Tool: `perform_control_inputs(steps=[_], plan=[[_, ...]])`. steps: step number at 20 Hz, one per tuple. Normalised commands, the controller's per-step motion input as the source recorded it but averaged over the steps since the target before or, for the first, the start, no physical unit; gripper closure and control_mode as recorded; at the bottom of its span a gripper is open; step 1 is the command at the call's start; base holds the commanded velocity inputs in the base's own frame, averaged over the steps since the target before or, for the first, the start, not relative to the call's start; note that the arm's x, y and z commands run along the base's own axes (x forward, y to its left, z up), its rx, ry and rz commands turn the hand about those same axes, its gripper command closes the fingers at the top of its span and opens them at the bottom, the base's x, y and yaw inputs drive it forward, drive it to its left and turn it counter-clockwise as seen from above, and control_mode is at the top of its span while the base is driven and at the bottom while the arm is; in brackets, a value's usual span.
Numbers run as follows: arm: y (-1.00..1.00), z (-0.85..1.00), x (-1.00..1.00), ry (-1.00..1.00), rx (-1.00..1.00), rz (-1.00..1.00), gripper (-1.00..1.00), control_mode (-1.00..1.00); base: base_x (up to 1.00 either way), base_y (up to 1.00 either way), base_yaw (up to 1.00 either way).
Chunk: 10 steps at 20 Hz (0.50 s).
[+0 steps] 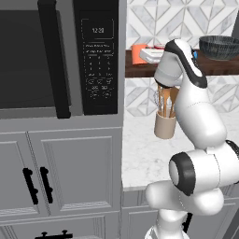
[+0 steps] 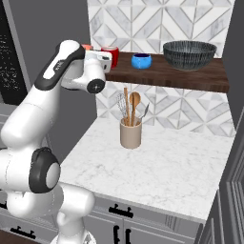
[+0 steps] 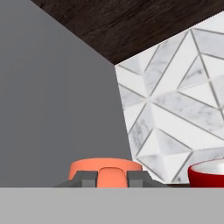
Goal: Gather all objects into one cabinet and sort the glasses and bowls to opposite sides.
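While jaws pinch one orange mug [image 3: 105, 168], two bowls [image 2: 189, 54] wait.

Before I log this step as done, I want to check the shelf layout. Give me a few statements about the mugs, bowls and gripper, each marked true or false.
1. The gripper is shut on the orange mug's handle. True.
2. The red mug stands on the marble counter. False: it stands on the dark wooden shelf, beside the orange mug.
3. The blue bowl sits between the red mug and the wide dark bowl. True.
4. The wide dark bowl is at the shelf's microwave end. False: it is toward the far end, away from the microwave.
5. The utensil holder is on the shelf. False: it stands on the counter below.
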Motion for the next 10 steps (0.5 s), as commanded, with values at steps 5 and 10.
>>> perform_control_inputs(steps=[5,10], plan=[[0.00,0.00,-0.02,0.00,0.00,0.00,1.00,-1.00,0.00,0.00,0.00],[0.00,-0.01,-0.12,0.00,0.00,0.00,1.00,-1.00,0.00,0.00,0.00]])
